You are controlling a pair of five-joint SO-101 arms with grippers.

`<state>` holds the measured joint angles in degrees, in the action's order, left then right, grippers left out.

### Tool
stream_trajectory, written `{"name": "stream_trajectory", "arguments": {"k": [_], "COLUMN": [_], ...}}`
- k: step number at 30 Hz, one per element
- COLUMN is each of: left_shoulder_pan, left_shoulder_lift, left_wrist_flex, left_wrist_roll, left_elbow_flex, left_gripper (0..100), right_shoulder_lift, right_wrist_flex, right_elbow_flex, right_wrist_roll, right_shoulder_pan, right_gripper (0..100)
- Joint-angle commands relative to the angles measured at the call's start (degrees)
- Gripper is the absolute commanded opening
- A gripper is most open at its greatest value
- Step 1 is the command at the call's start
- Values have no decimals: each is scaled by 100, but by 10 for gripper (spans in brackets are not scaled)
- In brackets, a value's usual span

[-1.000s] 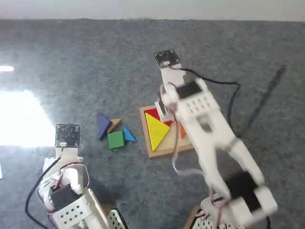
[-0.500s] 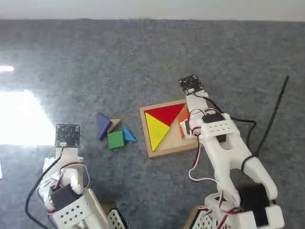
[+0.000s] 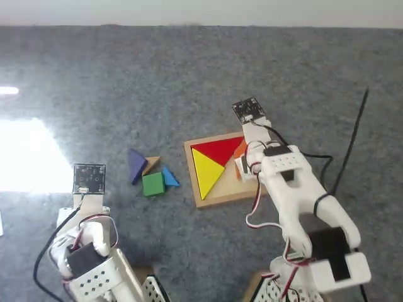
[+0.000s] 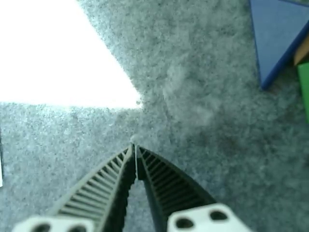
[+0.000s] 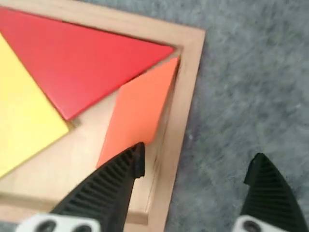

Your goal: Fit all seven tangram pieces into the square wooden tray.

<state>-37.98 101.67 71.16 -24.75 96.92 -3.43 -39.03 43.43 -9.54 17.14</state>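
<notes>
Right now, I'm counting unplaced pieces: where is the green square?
In the high view, the green square lies on the mat left of the wooden tray, beside the light blue triangle and just below the brown piece.

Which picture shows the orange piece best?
The right wrist view: the orange piece lies big and close in the wooden tray, beside the red triangle, along the rim. The high view shows just a sliver of it peeking past the right arm. The left wrist view faces the blue piece and carpet instead.
</notes>
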Motion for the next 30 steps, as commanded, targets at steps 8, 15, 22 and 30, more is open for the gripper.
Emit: {"name": "stream_trajectory", "arguments": {"k": [8, 15, 22, 30], "left_shoulder_pan": [44, 44, 536, 1011], "left_shoulder_lift": [-9, -9, 9, 9], "left_wrist_flex": [44, 44, 123, -35], "left_wrist_roll": [53, 53, 53, 44], "left_elbow_flex": [-40, -40, -40, -40], "left_gripper": [14, 14, 14, 15], "right_shoulder_lift": [163, -1692, -4075, -5938], "right_wrist_flex": [-198, -127, 40, -1534], "right_elbow_flex": [-826, 167, 1767, 2233], "right_wrist_roll": [0, 352, 299, 176], "right_shoulder_pan": [-286, -497, -681, -1086], "right_gripper": [330, 330, 330, 330]}}
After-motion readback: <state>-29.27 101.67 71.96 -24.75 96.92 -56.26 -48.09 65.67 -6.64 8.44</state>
